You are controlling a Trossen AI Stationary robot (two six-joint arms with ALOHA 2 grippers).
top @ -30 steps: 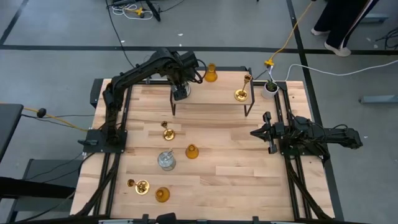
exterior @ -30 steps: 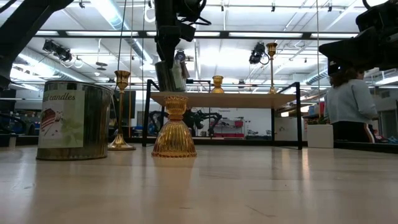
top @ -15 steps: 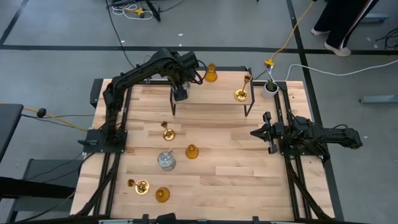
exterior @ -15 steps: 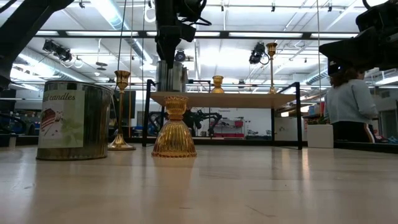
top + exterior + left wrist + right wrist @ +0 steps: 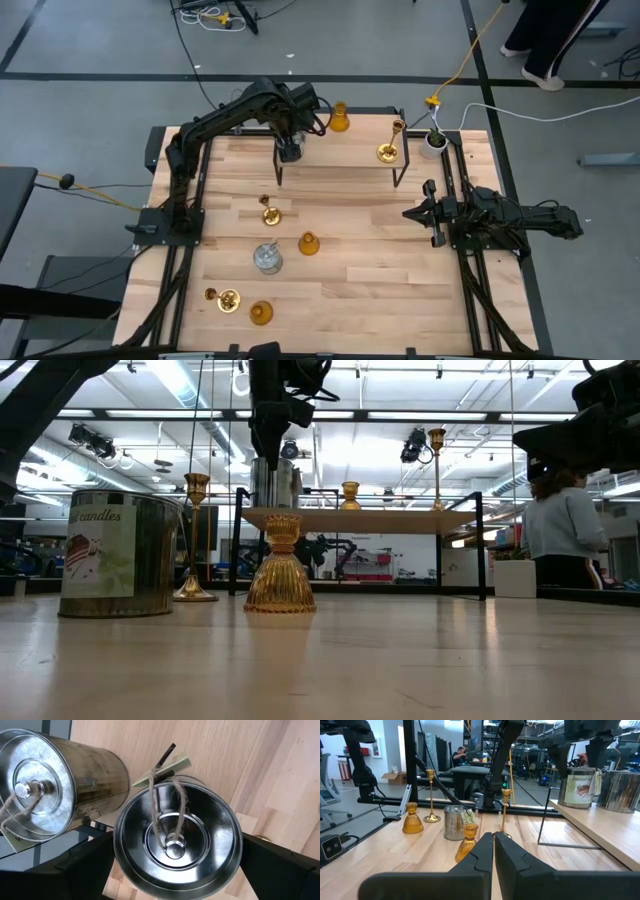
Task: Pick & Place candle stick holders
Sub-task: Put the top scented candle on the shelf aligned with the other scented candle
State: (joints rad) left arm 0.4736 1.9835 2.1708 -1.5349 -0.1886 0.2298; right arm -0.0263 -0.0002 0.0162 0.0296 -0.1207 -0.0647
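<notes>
My left gripper (image 5: 289,150) hangs open over the left end of the raised wooden shelf (image 5: 340,152), pointing steeply down. A silvery tin candle holder (image 5: 200,820) with a twine loop stands upright on the shelf (image 5: 360,517) between its two fingers (image 5: 85,865), which flank the tin's wall. A second silvery tin (image 5: 45,780) stands beside it. An amber holder (image 5: 339,118) and a brass holder (image 5: 388,150) also stand on the shelf. My right gripper (image 5: 432,212) waits shut at the table's right side.
On the table below stand a brass holder (image 5: 268,213), an amber one (image 5: 309,243), a silvery tin (image 5: 267,258), another brass one (image 5: 228,298) and another amber one (image 5: 261,313). A white pot with a plant (image 5: 433,140) sits at the shelf's right end.
The tin under my left gripper was tilted above the shelf a second ago. It now stands upright on the shelf's left end. The gripper itself has stayed over it.
</notes>
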